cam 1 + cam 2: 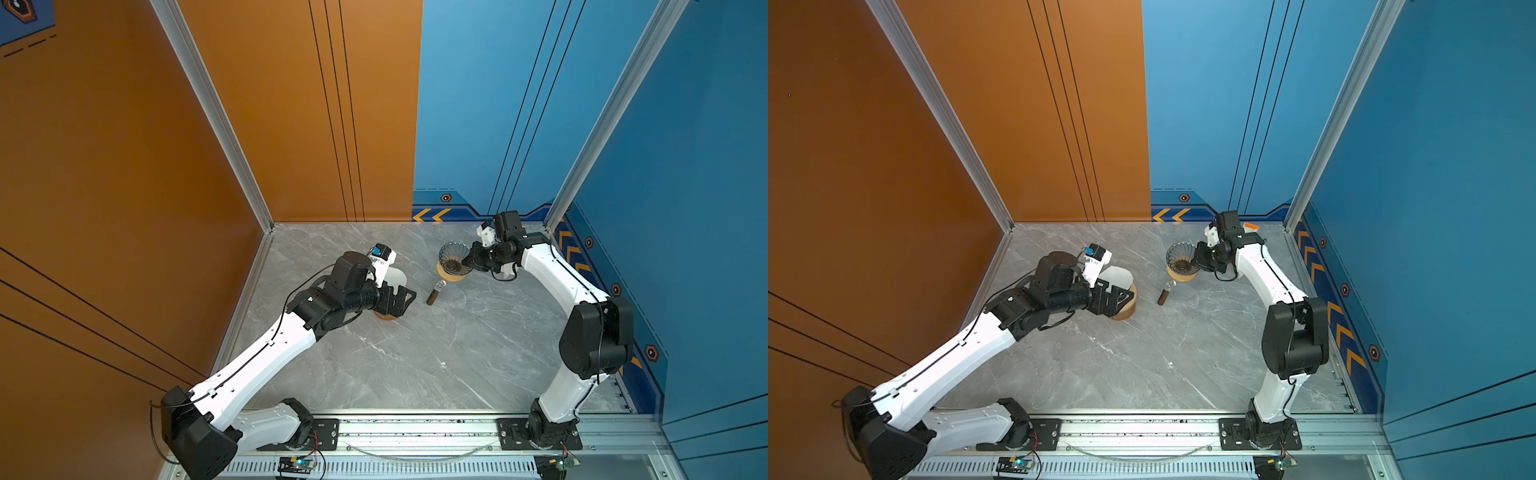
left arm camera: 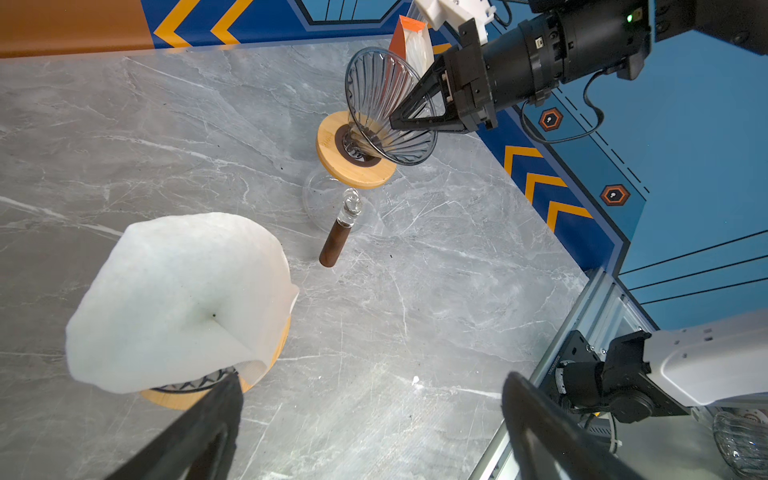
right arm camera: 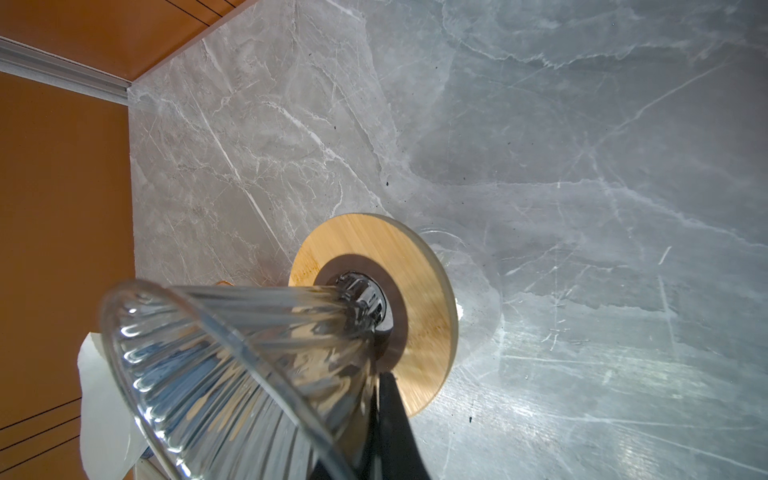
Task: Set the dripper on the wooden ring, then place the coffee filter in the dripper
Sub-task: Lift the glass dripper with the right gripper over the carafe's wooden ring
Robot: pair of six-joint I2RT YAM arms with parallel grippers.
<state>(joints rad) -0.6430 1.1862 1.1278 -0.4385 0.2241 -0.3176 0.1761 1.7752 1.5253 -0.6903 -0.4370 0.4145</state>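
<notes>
Tabletop (image 1: 415, 365): grey marble, walled along the left, far and right edges. A metal rail is seen along the near edge.

Coffee filter (image 2: 178, 299): a white paper cone, seated mouth-up on a wooden stand (image 2: 166, 401). It is placed in the far half of the tabletop, toward the left edge. The paper rim overhangs the stand on the visible sides, and a fold is seen along one side.

Left hand (image 2: 372, 380): the jaws are spread wide with nothing between them. It is held over the stand's near side. One fingertip (image 2: 230, 386) is seen just beside the filter's rim; contact cannot be told.

Dripper (image 2: 374, 91): a ribbed clear glass cone near the far right corner, tilted. Its wooden collar (image 2: 365, 170) lies over the mouth of a glass carafe (image 2: 324, 199). Whether the collar sits flat cannot be told.

Right hand (image 2: 395, 121): the fingers are pressed together, pinching the dripper's wall on the side facing the right edge.

Carafe handle (image 2: 334, 245): dark brown, pointed toward the near edge, lying between the stand and the dripper.

Open room: a strip of bare marble is seen between the stand and the handle. The near half of the tabletop is bare marble up to the rail. An orange-and-white pouch (image 2: 415, 45) stands behind the dripper, by the far edge.
</notes>
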